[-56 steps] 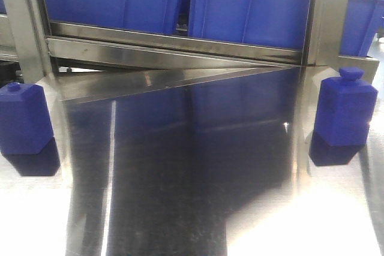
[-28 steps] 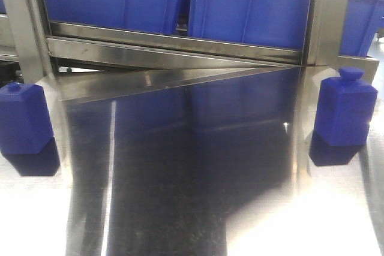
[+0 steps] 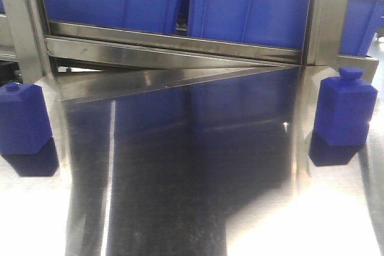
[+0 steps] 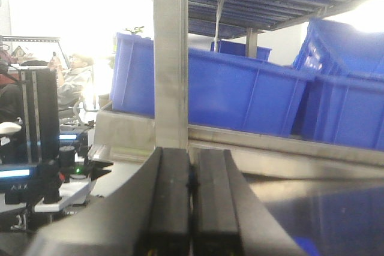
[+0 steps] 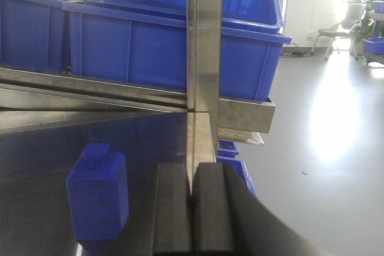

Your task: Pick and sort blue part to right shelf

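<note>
Blue part (image 3: 345,109) on steel table (image 3: 180,178), far right, awaiting pick; I see L gripper (image 4: 192,208) & R gripper (image 5: 192,214) pinched closed, empty, L moving, R still.

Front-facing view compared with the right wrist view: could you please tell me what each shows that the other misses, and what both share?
Only the front-facing view shows the left blue part and the steel table across its width. Only the right wrist view shows the right gripper, jaws shut on nothing, and the open floor with a chair far off. Both show the right blue part standing near an upright post, plus the blue bins and the steel front rail.
</note>
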You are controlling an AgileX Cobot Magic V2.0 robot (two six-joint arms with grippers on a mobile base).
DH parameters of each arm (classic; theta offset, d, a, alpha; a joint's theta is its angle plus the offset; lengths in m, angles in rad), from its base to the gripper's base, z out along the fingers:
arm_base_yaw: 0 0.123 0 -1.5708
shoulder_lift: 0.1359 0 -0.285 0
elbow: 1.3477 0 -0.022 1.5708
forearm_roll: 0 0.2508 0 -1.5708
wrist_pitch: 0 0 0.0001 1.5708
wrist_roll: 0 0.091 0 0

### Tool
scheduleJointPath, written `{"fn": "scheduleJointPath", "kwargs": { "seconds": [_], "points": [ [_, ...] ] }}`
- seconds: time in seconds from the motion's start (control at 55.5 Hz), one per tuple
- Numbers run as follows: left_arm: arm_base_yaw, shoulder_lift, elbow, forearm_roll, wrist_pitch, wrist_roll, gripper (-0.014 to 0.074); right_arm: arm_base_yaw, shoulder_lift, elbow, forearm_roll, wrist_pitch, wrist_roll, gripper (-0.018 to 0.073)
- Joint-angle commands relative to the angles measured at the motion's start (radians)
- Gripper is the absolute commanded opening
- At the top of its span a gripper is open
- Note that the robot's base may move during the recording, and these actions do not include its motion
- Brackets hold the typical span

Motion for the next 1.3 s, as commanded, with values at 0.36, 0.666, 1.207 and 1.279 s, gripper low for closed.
{"fn": "scheduleJointPath", "kwargs": {
  "seconds": [0.36,0.666,1.207,1.279],
  "points": [
    [0.002,0.362,-0.566,-0.137,0.569,0.009,0.0135,0.0,-0.008,-0.009,-0.01,-0.096,0.0,0.0058],
    [0.002,0.614,-0.617,-0.41,0.684,0.225,0.051,0.0,-0.008,-0.009,-0.01,-0.096,0.0,0.0058],
    [-0.082,1.183,-0.945,-0.42,0.873,0.32,0.0662,0.0,-0.008,-0.009,-0.01,-0.096,0.0,0.0058],
    [-0.115,1.257,-0.995,-0.371,0.887,0.32,0.0662,0.0,-0.008,-0.009,-0.01,-0.096,0.0,0.0058]
  ]
}}
